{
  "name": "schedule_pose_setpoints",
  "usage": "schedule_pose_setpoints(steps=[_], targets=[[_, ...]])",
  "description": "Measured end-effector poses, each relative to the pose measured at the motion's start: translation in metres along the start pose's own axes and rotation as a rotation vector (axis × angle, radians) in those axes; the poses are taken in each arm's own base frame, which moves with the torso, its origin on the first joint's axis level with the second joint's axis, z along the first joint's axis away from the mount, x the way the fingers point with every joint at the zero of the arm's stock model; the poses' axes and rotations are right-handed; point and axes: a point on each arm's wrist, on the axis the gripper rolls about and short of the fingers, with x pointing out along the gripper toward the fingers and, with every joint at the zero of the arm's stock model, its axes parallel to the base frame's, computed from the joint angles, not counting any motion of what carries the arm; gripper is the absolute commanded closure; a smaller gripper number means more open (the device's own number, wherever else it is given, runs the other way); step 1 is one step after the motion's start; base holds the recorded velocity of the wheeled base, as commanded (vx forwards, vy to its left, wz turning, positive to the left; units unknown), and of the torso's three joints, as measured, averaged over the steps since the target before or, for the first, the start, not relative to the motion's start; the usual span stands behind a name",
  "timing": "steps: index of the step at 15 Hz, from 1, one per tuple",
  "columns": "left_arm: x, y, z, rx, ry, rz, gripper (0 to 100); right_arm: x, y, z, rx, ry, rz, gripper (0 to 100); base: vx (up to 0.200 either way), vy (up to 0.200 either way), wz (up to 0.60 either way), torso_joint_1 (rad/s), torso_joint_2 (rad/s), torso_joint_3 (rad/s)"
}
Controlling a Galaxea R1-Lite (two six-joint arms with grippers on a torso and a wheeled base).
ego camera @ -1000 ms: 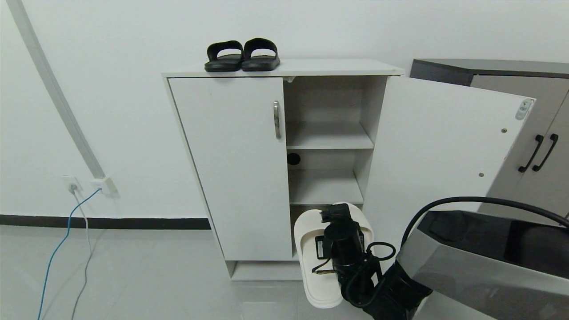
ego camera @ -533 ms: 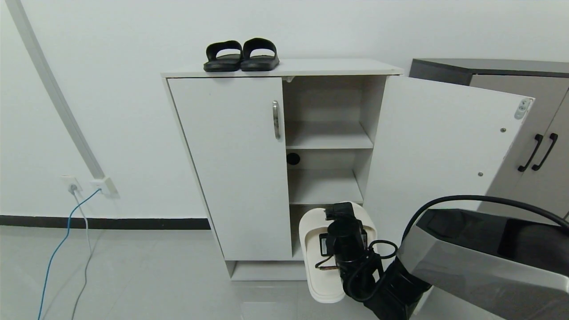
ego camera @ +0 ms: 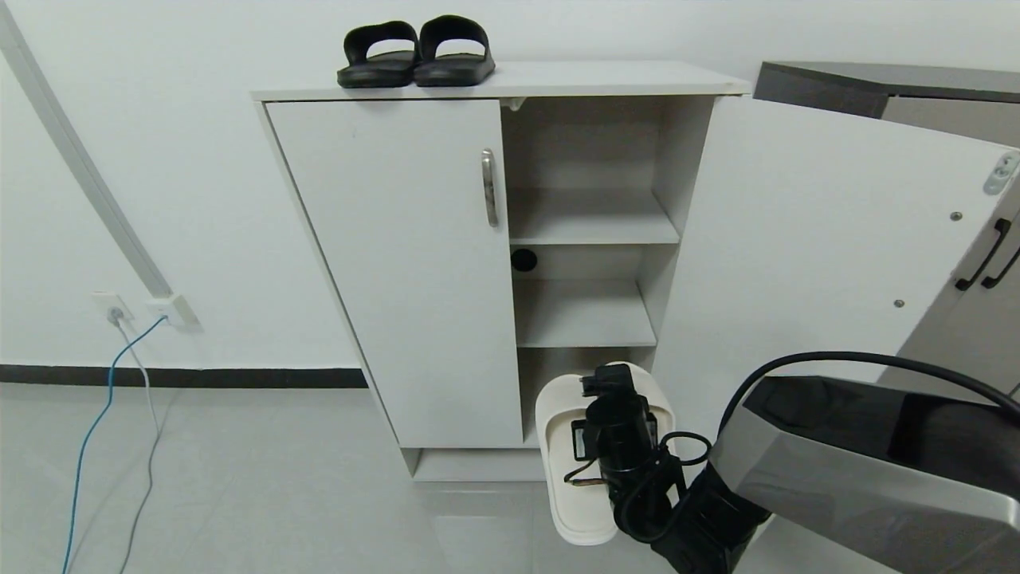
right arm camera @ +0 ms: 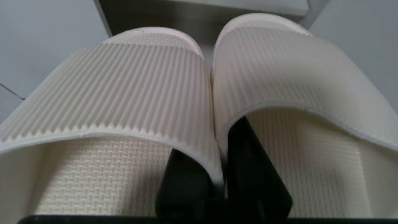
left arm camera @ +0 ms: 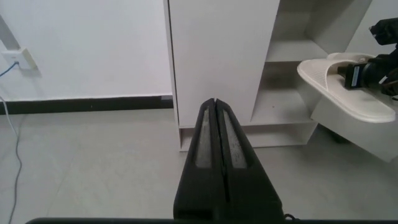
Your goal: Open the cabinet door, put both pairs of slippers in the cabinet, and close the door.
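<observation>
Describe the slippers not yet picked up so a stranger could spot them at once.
Find the white cabinet against the wall, its right door swung open. On its top, above the closed left door, the black slippers sit side by side. Unlike the cream pair held low by the right pincer, they are dark and untouched.

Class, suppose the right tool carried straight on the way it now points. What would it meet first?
Probably nothing at once: the right tool, gripping the white slippers, points into the cabinet's open bottom compartment. Its back wall would likely come first, though depth is unclear.
</observation>
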Motion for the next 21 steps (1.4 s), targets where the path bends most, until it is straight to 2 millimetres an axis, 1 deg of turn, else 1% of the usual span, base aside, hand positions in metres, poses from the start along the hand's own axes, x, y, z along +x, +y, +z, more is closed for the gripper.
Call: schedule_pose_setpoints(steps=[3, 8, 13, 21], targets=[[0.0, 0.0, 0.0, 0.0, 0.0, 0.001, 100, 0.005, -0.001, 0.001, 0.007, -0.034, -0.004, 100, 0.0, 0.0, 0.0, 0.002, 0.0, -0.198], [0.0, 0.0, 0.0, -0.001, 0.0, 0.002, 100, 0.013, -0.006, 0.013, -0.009, -0.241, -0.019, 100, 0.0, 0.0, 0.0, 0.004, 0.0, -0.163], [0.0, 0.0, 0.0, -0.001, 0.0, 0.002, 100, 0.019, -0.007, 0.01, -0.01, -0.261, -0.028, 100, 0.0, 0.0, 0.0, 0.0, 0.0, 0.0], [0.0, 0.0, 0.0, -0.001, 0.0, 0.001, 100, 0.02, -0.008, 0.01, -0.012, -0.26, -0.03, 100, 0.2, 0.0, 0.0, -0.004, 0.0, 0.001]])
